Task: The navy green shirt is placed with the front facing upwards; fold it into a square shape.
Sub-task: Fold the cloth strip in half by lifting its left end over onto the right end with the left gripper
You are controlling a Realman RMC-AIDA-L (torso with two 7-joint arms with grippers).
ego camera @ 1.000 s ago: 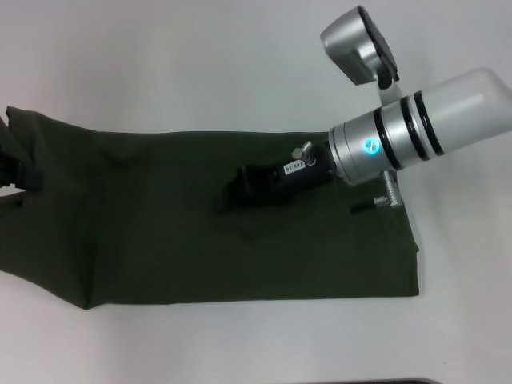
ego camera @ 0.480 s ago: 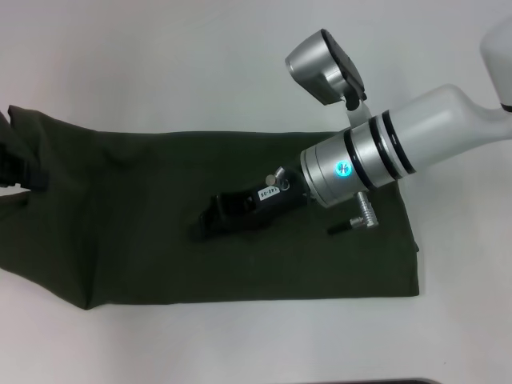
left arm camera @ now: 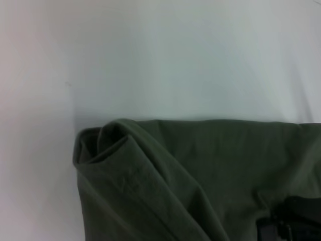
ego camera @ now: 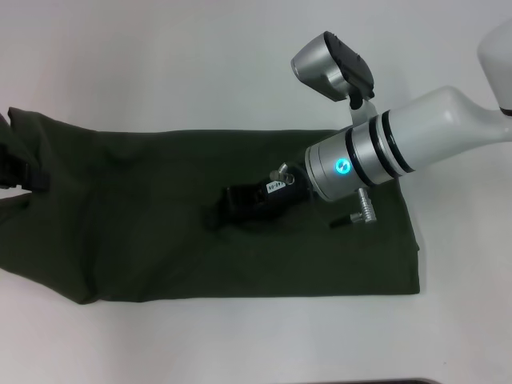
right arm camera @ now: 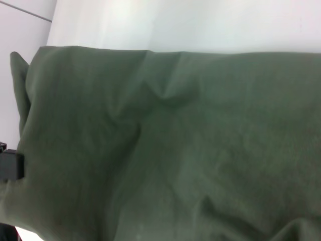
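My right gripper (ego camera: 218, 213) hovers low over the middle of the navy green shirt (ego camera: 144, 232), which lies on the white table (ego camera: 200, 64) as a long band; whether its fingers are apart I cannot tell. My left gripper (ego camera: 20, 172) sits at the shirt's left end, grip unclear. I judge the crosswise fold is next, needing a firm hold on one end, with nothing in the way.

Place: robot test bench or lab, likely
Surface: plain white table (ego camera: 160, 72), bare, without household clutter
Equipment: silver-and-white robot arm (ego camera: 416, 144) with a lit blue ring, reaching over the table
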